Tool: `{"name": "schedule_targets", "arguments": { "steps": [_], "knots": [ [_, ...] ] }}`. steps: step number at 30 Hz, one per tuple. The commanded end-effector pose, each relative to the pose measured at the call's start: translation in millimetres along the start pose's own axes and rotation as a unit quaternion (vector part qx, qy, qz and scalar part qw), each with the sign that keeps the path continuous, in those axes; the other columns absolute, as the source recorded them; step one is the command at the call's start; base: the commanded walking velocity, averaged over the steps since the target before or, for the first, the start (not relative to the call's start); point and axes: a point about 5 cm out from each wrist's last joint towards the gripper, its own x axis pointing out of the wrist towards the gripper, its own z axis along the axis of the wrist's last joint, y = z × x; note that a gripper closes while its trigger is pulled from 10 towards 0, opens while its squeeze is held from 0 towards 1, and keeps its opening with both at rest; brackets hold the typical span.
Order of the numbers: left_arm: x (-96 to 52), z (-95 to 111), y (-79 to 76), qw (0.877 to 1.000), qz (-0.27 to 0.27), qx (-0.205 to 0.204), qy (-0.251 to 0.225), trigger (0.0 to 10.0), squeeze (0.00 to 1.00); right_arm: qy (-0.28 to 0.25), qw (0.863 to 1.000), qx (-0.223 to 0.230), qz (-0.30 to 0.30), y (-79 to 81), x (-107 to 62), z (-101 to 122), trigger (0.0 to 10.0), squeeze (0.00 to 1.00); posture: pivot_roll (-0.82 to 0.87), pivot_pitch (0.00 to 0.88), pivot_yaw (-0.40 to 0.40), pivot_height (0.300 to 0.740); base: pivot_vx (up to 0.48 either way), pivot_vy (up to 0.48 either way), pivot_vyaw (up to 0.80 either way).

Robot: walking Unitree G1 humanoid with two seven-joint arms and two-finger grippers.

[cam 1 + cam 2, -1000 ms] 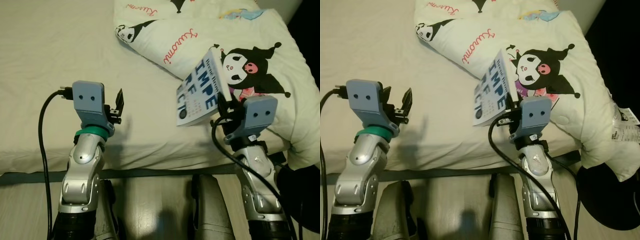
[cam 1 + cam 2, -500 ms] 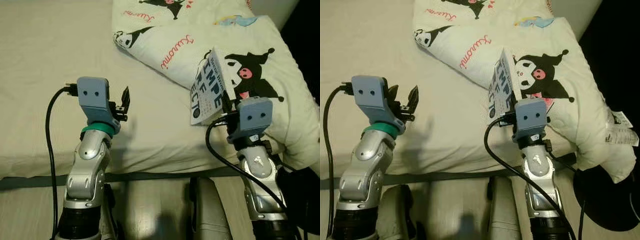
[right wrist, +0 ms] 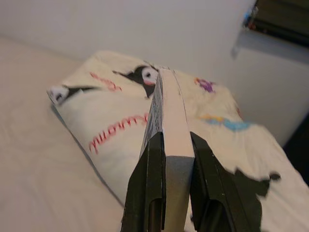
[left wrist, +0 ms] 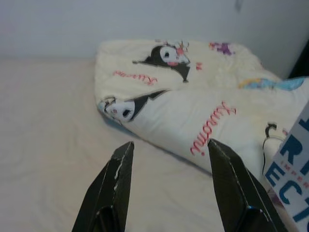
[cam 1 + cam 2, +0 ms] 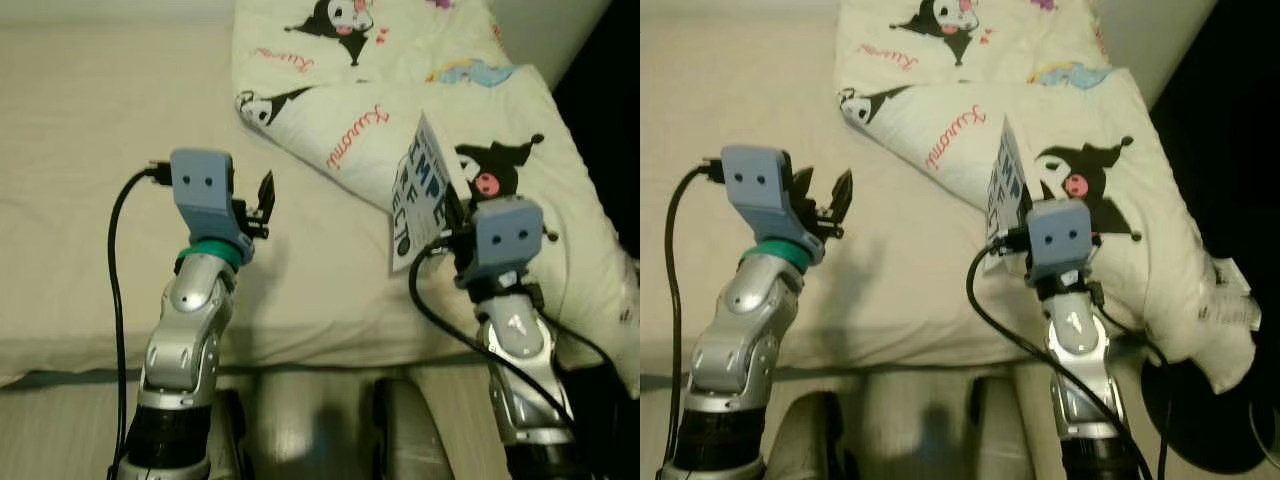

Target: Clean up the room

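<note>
The book is a thin white paperback with large dark-blue block lettering on its cover; the letters "IMPE" and "ECTO" are partly legible, with a line of smaller print along the upper edge. In the right wrist view its page edges read as a narrow pale slab, the cover on one side. It is held upright on edge, tilted slightly, above the near part of the folded comforter.

The right gripper has its two black fingers pressed against both faces of the book, pinching it at the lower end. The gripper sits over the near edge of the comforter, just beside the dark cartoon figure with a pink face printed there.

The comforter is cream-coloured, printed with black-and-white cartoon characters and red script lettering, and lies folded on the cream bed sheet.

The left gripper is raised over bare sheet, to the robot's left of the comforter and apart from it. Its fingers are spread, with nothing between them. A black cable runs along the left arm.
</note>
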Motion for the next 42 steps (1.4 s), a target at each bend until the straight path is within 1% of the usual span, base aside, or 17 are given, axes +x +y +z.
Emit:
{"name": "schedule_targets", "arguments": {
  "steps": [1, 11, 14, 16, 19, 22, 24, 25, 26, 27, 29, 30, 31, 33, 38, 39, 42],
  "knots": [
    [-1.3, -6.0, -0.2, 1.000, -0.001, 0.000, 0.013, 10.0, 0.00, -0.026, 1.000, 0.005, -0.002, -0.1, 1.2, 7.3, 10.0, 0.00, -0.10, 0.113, 0.052, 0.655, 0.000, 0.000, 0.00],
    [-1.4, -8.8, -2.6, 1.000, -0.004, 0.001, 0.017, 10.0, 0.00, -0.015, 1.000, 0.011, 0.006, 3.7, -1.9, 1.9, 10.0, 0.00, -0.10, 0.114, 0.050, 0.690, 0.000, 0.000, 0.00],
    [-2.4, -14.5, -1.6, 1.000, -0.004, 0.008, 0.025, 10.0, 0.00, -0.007, 1.000, 0.019, 0.002, 4.3, -3.4, -1.7, 10.0, 0.00, -0.10, 0.113, 0.050, 0.705, 0.000, 0.000, 0.00],
    [-5.3, -23.6, 1.4, 0.999, -0.003, 0.021, 0.039, 10.0, 0.00, 0.010, 1.000, 0.021, -0.004, 4.1, -7.0, -9.6, 10.0, 0.00, -0.10, 0.111, 0.051, 0.715, 0.000, 0.000, 0.00],
    [-8.0, -29.5, 4.0, 0.998, -0.002, 0.030, 0.047, 10.0, 0.00, 0.019, 1.000, 0.022, -0.007, 4.2, -9.6, -13.8, 10.0, 0.00, -0.10, 0.111, 0.052, 0.720, 0.000, 0.000, 0.00],
    [-21.0, -54.5, 19.3, 0.995, 0.013, 0.059, 0.084, 10.0, 0.00, 0.051, 0.998, 0.026, -0.014, 5.9, -21.4, -29.8, 10.0, 0.00, -0.10, 0.105, 0.058, 0.725, 0.000, 0.000, 0.00],
    [-32.9, -77.1, 32.4, 0.990, 0.030, 0.077, 0.118, 10.0, 0.00, 0.078, 0.997, 0.025, -0.010, 9.1, -31.4, -42.6, 10.0, 0.00, -0.10, 0.105, 0.058, 0.725, 0.000, 0.000, 0.00],
    [-39.5, -89.5, 39.6, 0.986, 0.042, 0.076, 0.140, 10.0, 0.00, 0.094, 0.995, 0.027, -0.005, 12.3, -37.1, -49.8, 10.0, 0.00, -0.10, 0.099, 0.057, 0.725, 0.000, 0.000, 0.00],
    [-39.5, -89.5, 39.6, 0.986, 0.042, 0.076, 0.140, 10.0, 0.00, 0.094, 0.995, 0.027, -0.005, 12.3, -37.1, -49.8, 10.0, 0.00, -0.10, 0.099, 0.057, 0.725, 0.000, 0.000, 0.00],
    [-45.6, -100.0, 45.4, 0.983, 0.052, 0.076, 0.159, 10.0, 0.00, 0.105, 0.994, 0.026, 0.000, 15.0, -42.3, -55.8, 10.0, 0.00, -0.11, 0.096, 0.055, 0.725, 0.000, 0.000, 0.00],
    [-45.6, -100.0, 45.4, 0.983, 0.052, 0.076, 0.159, 10.0, 0.00, 0.105, 0.994, 0.026, 0.000, 15.0, -42.3, -55.8, 10.0, 0.00, -0.11, 0.096, 0.055, 0.725, 0.000, 0.000, 0.00],
    [-49.1, -105.8, 48.4, 0.981, 0.058, 0.075, 0.168, 10.0, 0.00, 0.111, 0.993, 0.026, 0.004, 16.6, -45.2, -59.0, 10.0, 0.00, -0.11, 0.096, 0.055, 0.725, 0.000, 0.000, 0.00],
    [-56.5, -116.1, 55.0, 0.977, 0.073, 0.073, 0.188, 10.0, 0.00, 0.121, 0.992, 0.023, 0.014, 19.5, -50.2, -64.2, 10.0, 0.00, -0.11, 0.090, 0.050, 0.725, 0.000, 0.000, 0.00],
    [-65.1, -124.7, 61.5, 0.972, 0.091, 0.069, 0.205, 10.0, 0.00, 0.132, 0.991, 0.017, 0.031, 23.1, -55.9, -69.9, 10.0, 0.00, -0.12, 0.084, 0.047, 0.725, 0.000, 0.000, 0.00],
    [-74.6, -129.3, 66.8, 0.969, 0.105, 0.060, 0.214, 10.0, 0.00, 0.146, 0.988, 0.014, 0.055, 29.6, -62.9, -77.8, 10.0, 0.00, -0.12, 0.075, 0.043, 0.725, 0.000, 0.000, 0.00],
    [-79.4, -134.9, 69.1, 0.966, 0.109, 0.063, 0.224, 10.0, 0.00, 0.157, 0.986, 0.014, 0.059, 32.1, -67.3, -83.2, 10.0, 0.00, -0.12, 0.069, 0.040, 0.725, 0.000, 0.000, 0.00],
    [-83.0, -140.0, 70.9, 0.964, 0.111, 0.067, 0.230, 10.0, 0.00, 0.165, 0.984, 0.014, 0.062, 34.1, -70.9, -87.4, 10.0, 0.00, -0.12, 0.069, 0.040, 0.725, 0.000, 0.000, 0.00]
  ]
}}
